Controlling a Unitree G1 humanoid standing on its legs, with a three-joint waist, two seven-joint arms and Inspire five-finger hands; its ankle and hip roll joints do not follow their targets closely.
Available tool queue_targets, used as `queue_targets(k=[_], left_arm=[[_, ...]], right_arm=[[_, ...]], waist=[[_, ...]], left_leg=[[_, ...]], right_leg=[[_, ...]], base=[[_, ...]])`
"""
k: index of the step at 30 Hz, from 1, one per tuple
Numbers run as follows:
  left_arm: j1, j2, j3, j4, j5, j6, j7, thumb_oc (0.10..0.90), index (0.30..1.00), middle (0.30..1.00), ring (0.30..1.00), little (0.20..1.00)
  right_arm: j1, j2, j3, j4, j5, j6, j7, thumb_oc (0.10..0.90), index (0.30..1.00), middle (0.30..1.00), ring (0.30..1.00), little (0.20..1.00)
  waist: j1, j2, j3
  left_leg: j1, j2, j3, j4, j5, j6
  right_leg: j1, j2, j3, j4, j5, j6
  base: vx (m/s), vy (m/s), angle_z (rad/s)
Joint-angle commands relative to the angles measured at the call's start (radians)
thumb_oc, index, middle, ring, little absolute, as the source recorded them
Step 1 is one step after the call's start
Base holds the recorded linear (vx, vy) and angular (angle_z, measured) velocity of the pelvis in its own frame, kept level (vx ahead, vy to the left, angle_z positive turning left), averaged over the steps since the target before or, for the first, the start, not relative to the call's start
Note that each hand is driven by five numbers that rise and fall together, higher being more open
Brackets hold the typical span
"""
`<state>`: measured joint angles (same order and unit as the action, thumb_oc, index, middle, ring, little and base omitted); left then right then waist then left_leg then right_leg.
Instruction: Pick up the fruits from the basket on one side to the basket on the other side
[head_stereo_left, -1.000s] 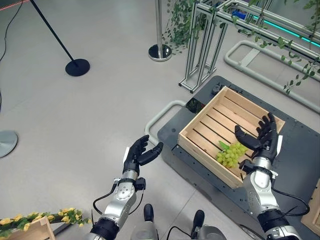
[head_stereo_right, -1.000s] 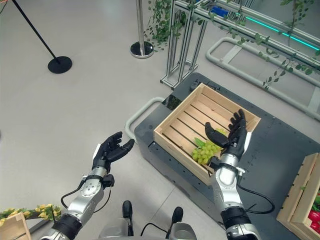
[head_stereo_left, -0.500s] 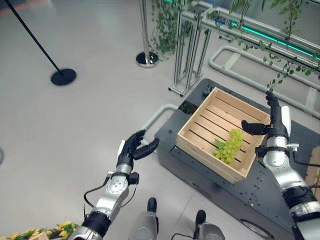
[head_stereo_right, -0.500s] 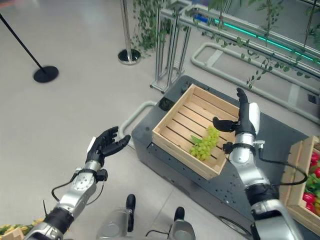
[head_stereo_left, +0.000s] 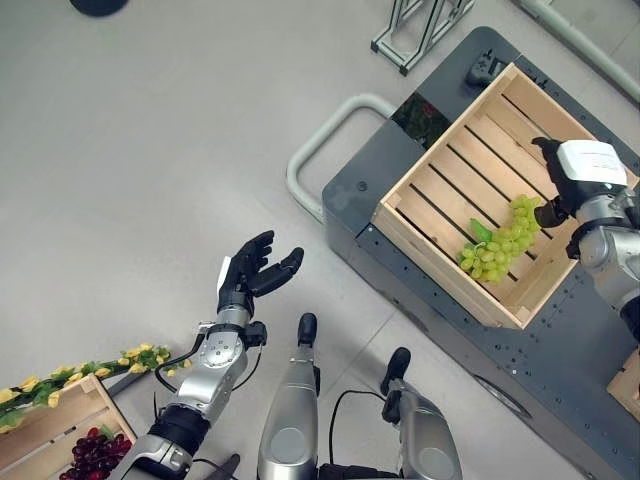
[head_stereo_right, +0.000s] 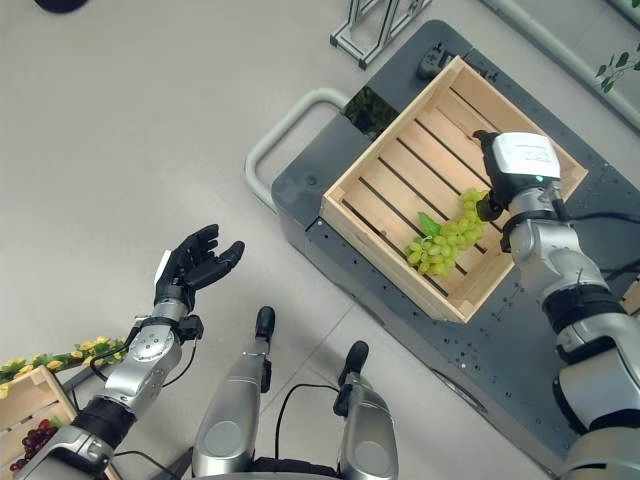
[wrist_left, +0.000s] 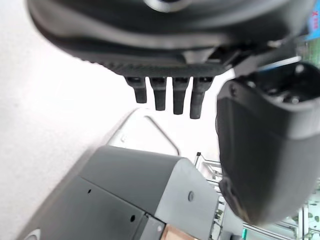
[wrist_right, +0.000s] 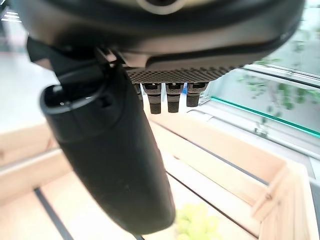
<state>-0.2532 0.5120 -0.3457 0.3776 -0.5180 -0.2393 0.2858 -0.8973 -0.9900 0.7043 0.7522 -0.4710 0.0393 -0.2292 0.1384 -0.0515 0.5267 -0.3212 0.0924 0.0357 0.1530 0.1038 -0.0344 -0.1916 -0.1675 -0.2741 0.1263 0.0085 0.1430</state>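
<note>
A bunch of green grapes (head_stereo_left: 500, 245) lies on the slats of a pale wooden crate (head_stereo_left: 440, 270) that sits on a dark grey cart (head_stereo_left: 360, 190). My right hand (head_stereo_left: 575, 185) hovers over the crate's right side, just beside the grapes and not touching them. Its fingers (wrist_right: 170, 97) are straight and hold nothing, with the grapes (wrist_right: 200, 220) below them. My left hand (head_stereo_left: 250, 280) is open, palm facing right, over the bare floor to the left of the cart, well away from the crate.
A second wooden crate (head_stereo_left: 40, 430) at the lower left holds dark red grapes (head_stereo_left: 95, 452), with a yellow-flowered garland (head_stereo_left: 70, 378) along its rim. The cart's pale push handle (head_stereo_left: 310, 150) juts out on the left. Another crate's corner (head_stereo_left: 630, 385) shows at the right edge.
The camera has tilted down, so the whole picture has shifted. My right hand has come in from the crate's far right rim to hang over the crate beside the grapes. The left hand stays open.
</note>
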Motion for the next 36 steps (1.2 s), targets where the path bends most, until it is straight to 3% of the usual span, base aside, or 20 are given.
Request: queue_targets(k=[1,7,12,24,36], left_arm=[[-0.049,0.051,0.015,-0.148,0.02,-0.157,-0.013,0.8,0.9,0.9,0.9,0.9],[-0.057,0.048,0.015,-0.178,0.007,-0.151,-0.034,0.8,0.9,0.9,0.9,0.9],[-0.052,0.049,0.006,-0.191,0.007,-0.152,-0.041,0.8,0.9,0.9,0.9,0.9],[-0.068,0.029,-0.008,-0.189,0.001,-0.168,-0.055,0.8,0.9,0.9,0.9,0.9],[-0.131,0.009,-0.051,-0.167,0.009,-0.169,-0.023,0.8,0.9,0.9,0.9,0.9]], right_arm=[[-0.153,-0.149,0.046,-0.041,-0.063,0.026,-0.011,0.8,0.9,0.9,0.9,0.9],[-0.222,-0.145,0.114,-0.018,-0.177,-0.006,0.1,0.8,0.9,0.9,0.9,0.9],[-0.276,-0.134,0.184,-0.001,-0.179,-0.011,0.18,0.8,0.9,0.9,0.9,0.9],[-0.288,-0.088,0.202,0.054,-0.161,-0.03,0.222,0.8,0.9,0.9,0.9,0.9],[-0.238,-0.025,0.194,0.153,-0.192,-0.107,0.265,0.8,0.9,0.9,0.9,0.9]], waist=[[0.011,-0.04,-0.027],[0.008,-0.026,-0.007],[0.009,-0.017,-0.007],[-0.011,0.009,-0.007],[-0.035,0.027,-0.007]], left_leg=[[-0.032,0.005,0.001,0.168,-0.108,-0.03],[-0.073,0.004,0.012,0.195,-0.117,-0.025],[-0.112,-0.008,0.008,0.21,-0.126,-0.017],[-0.15,-0.02,0.033,0.227,-0.141,0.001],[-0.183,-0.028,0.066,0.244,-0.157,0.015]], right_leg=[[0.004,-0.013,-0.005,0.068,0.011,-0.036],[-0.057,-0.008,-0.003,0.108,0.0,-0.044],[-0.118,-0.011,0.001,0.146,-0.007,-0.048],[-0.209,-0.022,0.022,0.191,-0.004,-0.046],[-0.277,-0.038,0.036,0.212,0.012,-0.03]], base=[[-0.07,-0.039,0.02],[-0.05,-0.012,-0.03],[0.0,-0.002,-0.02],[0.0,0.032,-0.04],[-0.01,0.034,-0.07]])
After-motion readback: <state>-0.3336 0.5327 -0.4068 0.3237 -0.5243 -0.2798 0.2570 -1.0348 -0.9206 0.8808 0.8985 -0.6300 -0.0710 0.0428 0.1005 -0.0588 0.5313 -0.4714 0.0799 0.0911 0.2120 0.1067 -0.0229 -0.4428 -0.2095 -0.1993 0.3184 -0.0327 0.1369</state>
